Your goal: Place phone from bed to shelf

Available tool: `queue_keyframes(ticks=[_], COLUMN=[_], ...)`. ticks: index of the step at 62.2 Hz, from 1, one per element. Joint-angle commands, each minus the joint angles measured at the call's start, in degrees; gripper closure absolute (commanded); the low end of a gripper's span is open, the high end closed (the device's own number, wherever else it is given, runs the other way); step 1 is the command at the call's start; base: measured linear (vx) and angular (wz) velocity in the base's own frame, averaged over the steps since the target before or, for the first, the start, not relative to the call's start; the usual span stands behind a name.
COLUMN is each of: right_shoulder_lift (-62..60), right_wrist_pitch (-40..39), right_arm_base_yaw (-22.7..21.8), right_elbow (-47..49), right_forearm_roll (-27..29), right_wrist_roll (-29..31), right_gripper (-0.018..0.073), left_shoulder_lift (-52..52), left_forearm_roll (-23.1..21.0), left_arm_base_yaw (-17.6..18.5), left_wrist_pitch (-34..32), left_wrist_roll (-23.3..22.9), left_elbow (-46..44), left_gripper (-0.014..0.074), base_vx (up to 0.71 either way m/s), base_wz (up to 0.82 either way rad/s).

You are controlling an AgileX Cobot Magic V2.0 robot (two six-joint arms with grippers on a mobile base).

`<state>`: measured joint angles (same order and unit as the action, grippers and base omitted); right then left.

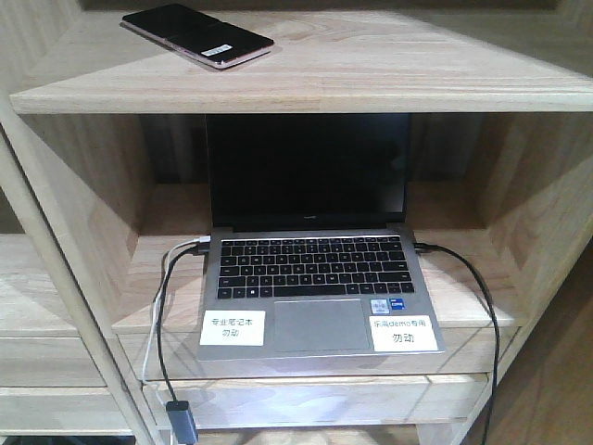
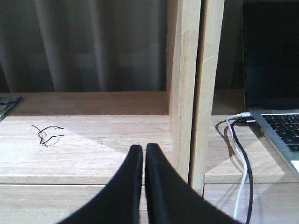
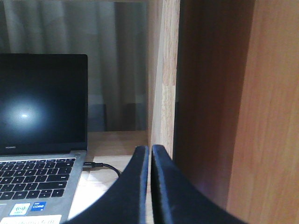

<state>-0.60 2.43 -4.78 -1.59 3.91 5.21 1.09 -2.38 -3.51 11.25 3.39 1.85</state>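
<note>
A: Both pincers closed, nothing between the jaws: left gripper (image 2: 143,150) faces a bare shelf board, right gripper (image 3: 150,151) sits beside an upright panel.
B: Phone?
A: phone (image 1: 196,34) lies flat on the top plank of the shelf (image 1: 371,74), left of centre, sticker up. laptop (image 1: 315,269) sits open in the compartment below, cables (image 1: 482,306) plugged in.
B: Bed?
A: Not in view.
B: Step?
A: Placement looks done, I'd say. Next likely just backing the arms out clear of the uprights and cables.
</note>
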Motion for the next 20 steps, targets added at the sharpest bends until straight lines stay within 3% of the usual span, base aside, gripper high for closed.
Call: queue_keyframes(ticks=[1, 20], right_shoulder_lift=[-0.7, -0.7], right_wrist_pitch=[-4.1, -4.1], right_arm_base_yaw=[-0.2, -0.2], right_elbow=[-0.6, -0.6], right_forearm_roll=[-0.4, -0.4], right_wrist_roll=[0.4, 0.4], right_gripper=[0.0564, 0.0564], left_shoulder_lift=[0.5, 0.5], left_forearm_roll=[-0.5, -0.5], left_arm_base_yaw=[0.0, 0.0], left_wrist_pitch=[-4.0, -4.0], left_wrist_roll=[0.0, 0.0], left_elbow=[0.4, 0.4], left_gripper=[0.0595, 0.0595], base_vx=[0.0, 0.0], base_wz=[0.0, 0.0])
